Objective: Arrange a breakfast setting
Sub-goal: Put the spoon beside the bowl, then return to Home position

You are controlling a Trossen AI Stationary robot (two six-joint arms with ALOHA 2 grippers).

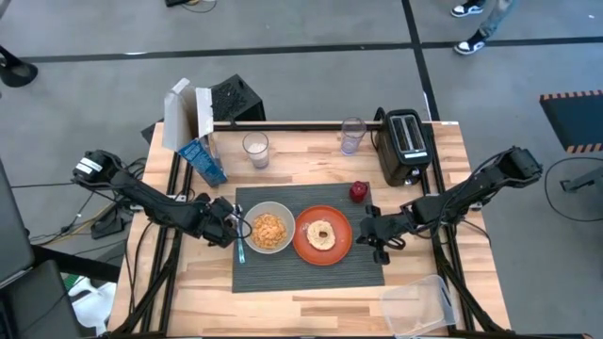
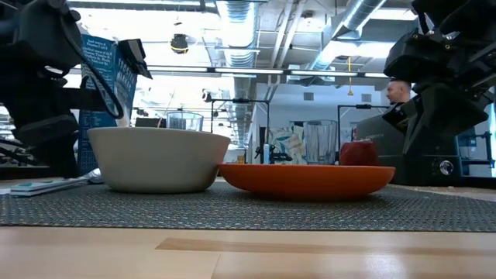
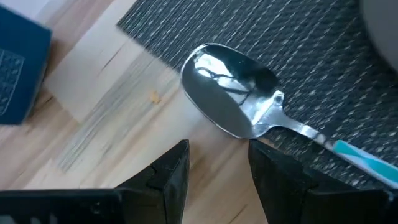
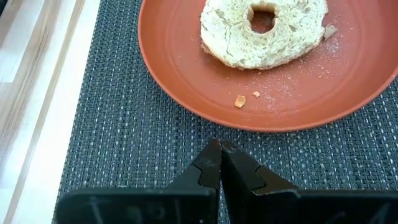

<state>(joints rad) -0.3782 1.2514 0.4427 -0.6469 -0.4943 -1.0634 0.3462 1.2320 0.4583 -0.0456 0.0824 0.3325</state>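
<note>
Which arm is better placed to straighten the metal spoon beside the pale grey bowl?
The left: its open pincer hovers right at the metal spoon. The right pincer, shut, is beyond the red-orange round plate.

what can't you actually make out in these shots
- What the small red item is: too small in the high view, half hidden behind the plate in the low view.
- Bowl contents: its wall blocks them in the low view.
- Spoon handle end: cut off by the left wrist view's edge.
</note>
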